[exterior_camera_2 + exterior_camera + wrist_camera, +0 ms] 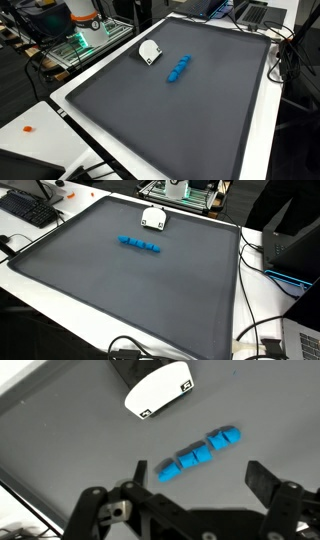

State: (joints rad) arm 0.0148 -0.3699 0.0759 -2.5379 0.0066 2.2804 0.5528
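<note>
A row of several blue blocks lies on the dark grey mat in both exterior views (138,245) (179,69), and in the wrist view (198,453). A white curved object with black markings (152,218) (149,51) (160,393) sits just beyond the row. In the wrist view my gripper (200,485) is open and empty. It hovers above the mat, and the blue row shows just past and between its two fingertips. The gripper does not show in the first exterior view and is just at the top edge of the second.
The grey mat (150,290) (190,120) covers a white table (60,100). A keyboard (28,210) lies off one corner. Black cables (262,270) and a laptop (250,12) lie along the edges. Electronics with green lights (80,45) stand by the robot base.
</note>
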